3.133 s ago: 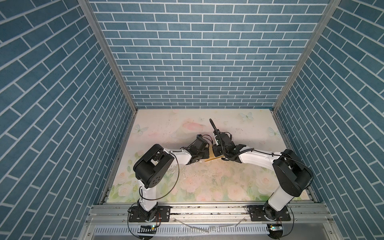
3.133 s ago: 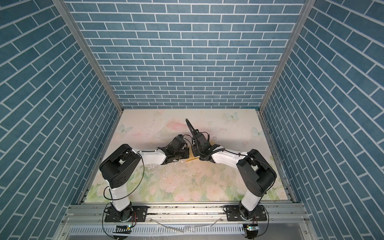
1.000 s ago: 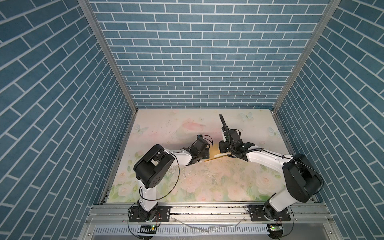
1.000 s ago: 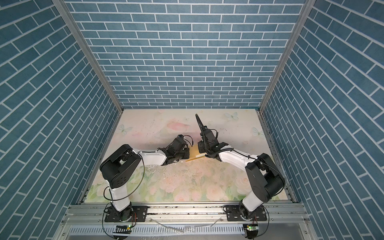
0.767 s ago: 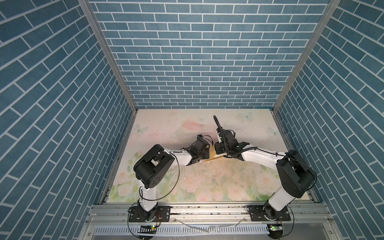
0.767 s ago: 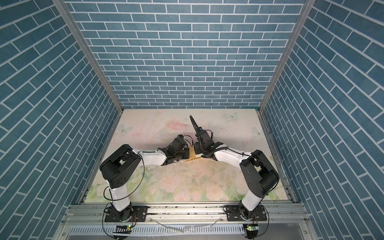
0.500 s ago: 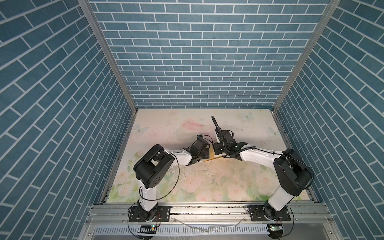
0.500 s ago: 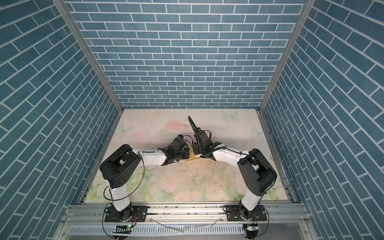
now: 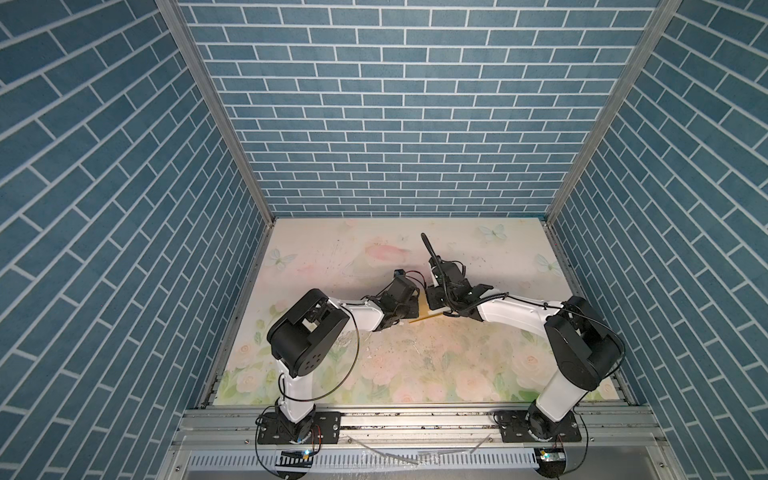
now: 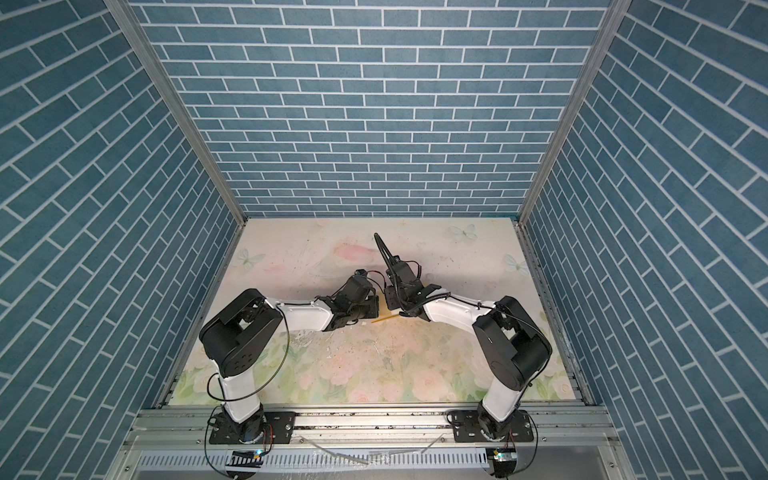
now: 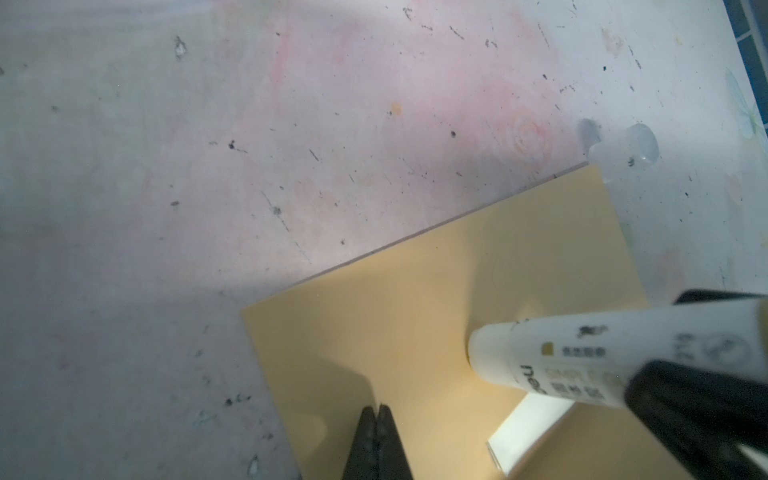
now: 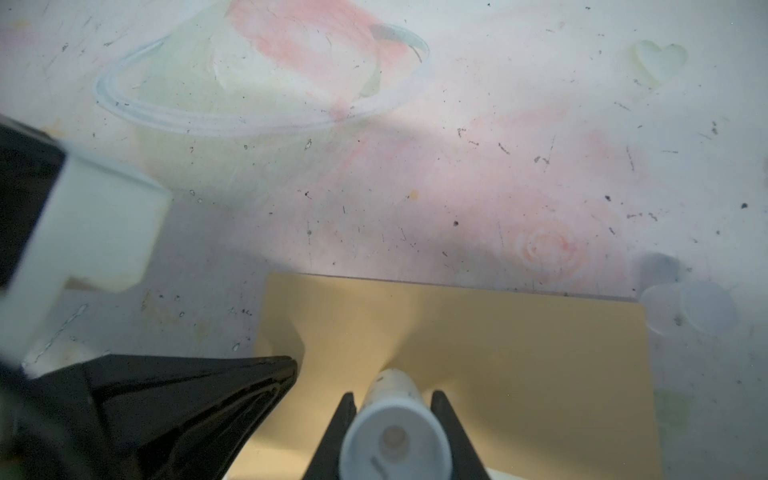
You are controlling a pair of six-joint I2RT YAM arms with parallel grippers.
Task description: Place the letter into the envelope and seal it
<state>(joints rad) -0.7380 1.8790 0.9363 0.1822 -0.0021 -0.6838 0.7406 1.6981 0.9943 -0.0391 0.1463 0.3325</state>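
Right arm has swung back in toward the middle since a second ago. Right gripper (image 12: 392, 401) clamps a smooth white glue stick (image 11: 582, 357), tip on the envelope (image 11: 415, 316): flat, matte mustard paper lying mid-table. Left gripper (image 11: 377, 415), fingers pressed together and empty, rests on its edge. Clear round cap (image 11: 625, 149) sits just beside its corner.

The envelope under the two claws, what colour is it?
The envelope is plain mustard yellow, clearest in the right wrist view.

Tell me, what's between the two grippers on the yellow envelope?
In the left wrist view, only bare envelope lies between the shut left gripper and the glue stick held by the right gripper.
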